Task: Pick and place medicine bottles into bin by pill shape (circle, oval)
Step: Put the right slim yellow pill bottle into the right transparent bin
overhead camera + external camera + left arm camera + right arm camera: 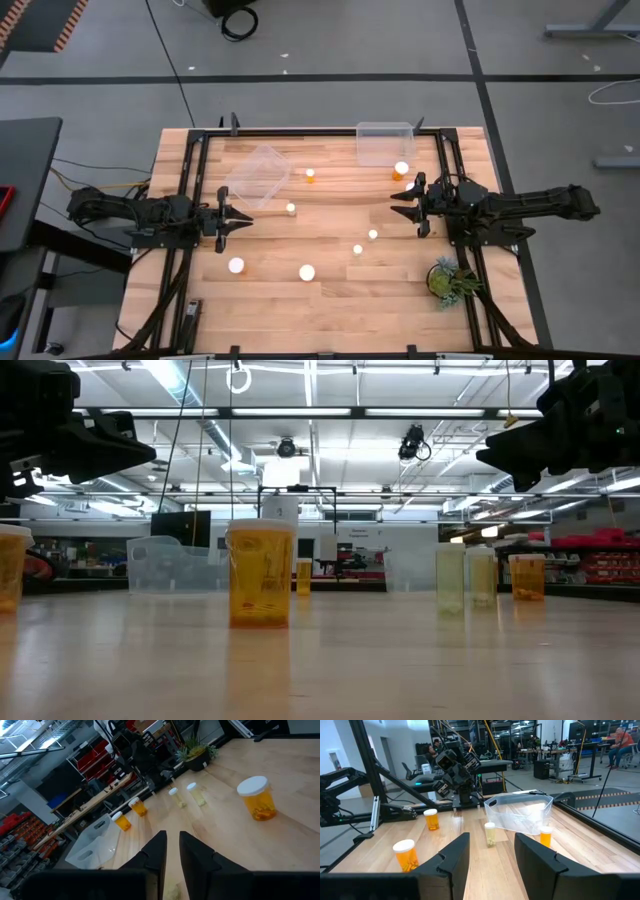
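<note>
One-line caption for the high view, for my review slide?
Eight medicine bottles stand scattered on the table beside two clear bins; both grippers hover empty.

Long ceiling tube lights [300, 412] are doing all the work here, lighting the wooden counter [330, 290] bright and even so the bottles are barely casting shadows from above. In the low view the lights are blowing out a bit, the arms are showing as dark silhouettes, and the near counter is going soft and blurry. The nearest orange bottle [261, 575] is glowing, backlit.
</note>
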